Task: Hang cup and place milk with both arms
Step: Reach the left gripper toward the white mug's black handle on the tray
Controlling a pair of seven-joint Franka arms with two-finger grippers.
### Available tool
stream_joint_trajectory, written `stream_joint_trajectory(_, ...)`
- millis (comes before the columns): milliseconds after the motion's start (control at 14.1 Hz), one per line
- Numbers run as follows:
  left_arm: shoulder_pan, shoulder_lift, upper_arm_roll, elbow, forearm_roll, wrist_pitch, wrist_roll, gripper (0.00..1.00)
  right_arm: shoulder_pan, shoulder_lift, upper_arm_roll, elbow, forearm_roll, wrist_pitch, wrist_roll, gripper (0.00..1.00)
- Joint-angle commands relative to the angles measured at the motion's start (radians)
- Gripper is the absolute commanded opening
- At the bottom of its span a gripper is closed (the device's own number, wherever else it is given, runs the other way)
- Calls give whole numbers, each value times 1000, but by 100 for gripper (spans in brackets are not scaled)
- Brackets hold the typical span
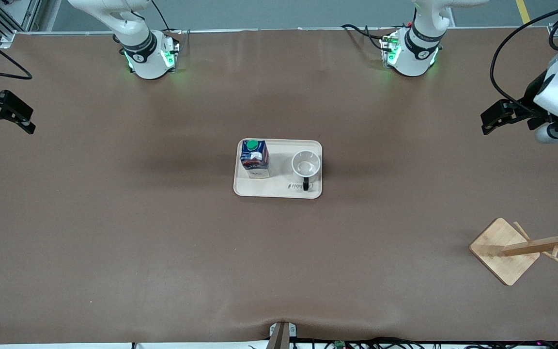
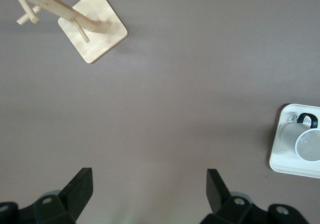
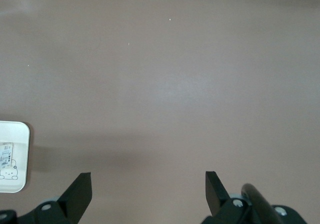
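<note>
The cup (image 1: 306,165), white with a black handle, stands upright on a cream tray (image 1: 279,188) at the table's middle. The milk (image 1: 254,159), a dark blue carton with a green cap, stands on the same tray, toward the right arm's end. My left gripper (image 1: 492,118) is open and empty, up over the table's left-arm end. My right gripper (image 1: 28,121) is open and empty over the right-arm end. The left wrist view shows the open gripper (image 2: 149,186), the cup (image 2: 307,145) and the tray (image 2: 281,159). The right wrist view shows the open gripper (image 3: 148,186) over bare table.
A wooden mug rack (image 1: 504,249) with pegs stands toward the left arm's end, nearer to the front camera than the tray. It also shows in the left wrist view (image 2: 92,31). A tray corner (image 3: 22,134) shows in the right wrist view.
</note>
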State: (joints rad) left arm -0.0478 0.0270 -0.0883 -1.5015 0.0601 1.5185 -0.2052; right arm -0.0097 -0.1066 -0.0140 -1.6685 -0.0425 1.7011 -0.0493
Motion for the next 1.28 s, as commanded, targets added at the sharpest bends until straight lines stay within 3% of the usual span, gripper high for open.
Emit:
stream_joint_trajectory(0, 2, 8, -5, 30, 17, -17, -11, 100, -24, 10, 9, 18, 10, -14, -17, 100)
stream_joint_trajectory(355, -7, 30, -14, 29, 9, -17, -17, 100, -22, 10, 9, 18, 10, -14, -17, 100)
stream_joint_trajectory(640, -59, 100, -94, 1, 9, -3, -104, 100, -22, 11, 9, 18, 10, -15, -17, 100)
stream_joint_trajectory(782, -108, 119, -129, -69, 30, 47, -128, 100, -21, 24, 9, 18, 9, -14, -18, 100)
stream_joint_trajectory(924, -130, 113, -137, -190, 18, 153, -204, 100, -24, 27, 9, 18, 10, -15, -15, 100)
stream_joint_trajectory(1066, -138, 119, -169, -336, 21, 355, -250, 100, -19, 28, 9, 16, 9, -17, -27, 100)
stream_joint_trajectory(1209, -158, 154, -188, -417, 17, 538, -342, 100, -21, 27, 11, 16, 10, -14, -20, 100)
